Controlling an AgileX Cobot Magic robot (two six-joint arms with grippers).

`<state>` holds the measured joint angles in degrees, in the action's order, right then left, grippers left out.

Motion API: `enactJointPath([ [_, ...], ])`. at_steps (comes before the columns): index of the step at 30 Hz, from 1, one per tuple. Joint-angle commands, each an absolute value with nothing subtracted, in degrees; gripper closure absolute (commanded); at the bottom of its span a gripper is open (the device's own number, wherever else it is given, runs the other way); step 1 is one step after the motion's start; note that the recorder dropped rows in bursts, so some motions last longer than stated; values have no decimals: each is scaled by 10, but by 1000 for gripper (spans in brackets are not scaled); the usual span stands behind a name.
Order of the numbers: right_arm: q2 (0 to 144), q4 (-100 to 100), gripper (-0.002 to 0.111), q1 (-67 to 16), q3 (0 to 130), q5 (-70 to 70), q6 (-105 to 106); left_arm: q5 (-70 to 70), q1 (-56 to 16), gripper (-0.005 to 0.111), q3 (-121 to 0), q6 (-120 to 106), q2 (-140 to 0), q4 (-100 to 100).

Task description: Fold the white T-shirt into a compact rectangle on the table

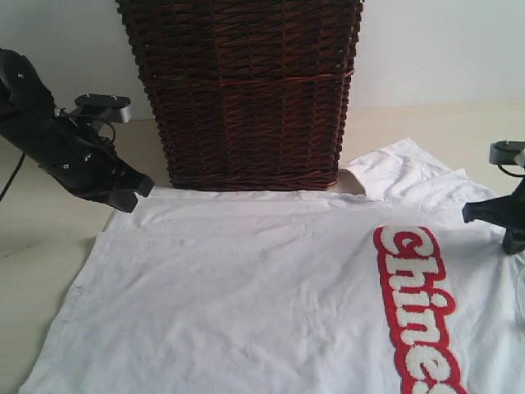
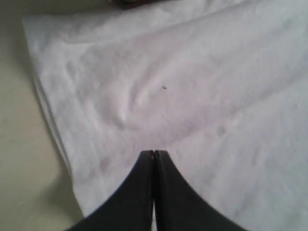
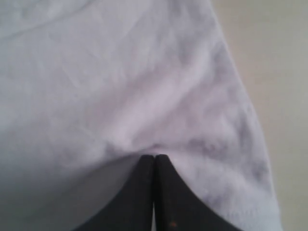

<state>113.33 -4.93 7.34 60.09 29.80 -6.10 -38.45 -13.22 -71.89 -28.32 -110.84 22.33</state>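
Left gripper (image 2: 154, 153) was found closed over white cotton T-shirt (image 1: 246, 287), pinch unconfirmed | right gripper (image 3: 154, 156) closed on puckered cloth | risk judged: one-sided slip, fold dragged askew on beige counter (image 1: 41, 246).

One white T-shirt (image 1: 246, 287), one wicker basket (image 1: 246, 90), one table (image 1: 41, 222) — two grippers (image 2: 153, 153) (image 3: 154, 156)

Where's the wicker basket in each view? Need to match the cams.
Exterior: wicker basket top centre, behind the white T-shirt.
Left wrist: only a dark sliver at the frame's upper border, past the T-shirt's edge, probably its base.
Right wrist: not in it.
Shared landmark: the white T-shirt, in all three.
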Motion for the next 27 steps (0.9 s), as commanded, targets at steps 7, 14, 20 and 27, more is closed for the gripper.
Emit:
enactJointPath([
  [7, 1235, -89, 108, 73, 722, 339, -51, -367, -132, 105, -721, -292, -1107, 137],
  [14, 1173, 21, 108, 73, 724, 362, 107, -408, -133, 80, -721, -396, -1107, 141],
  [20, 1063, 40, 108, 73, 724, 376, 138, -532, -138, 48, -721, -554, -1104, 187],
  [27, 994, 134, 108, 73, 724, 380, 179, -633, -202, 35, -721, -580, -1063, 151],
])
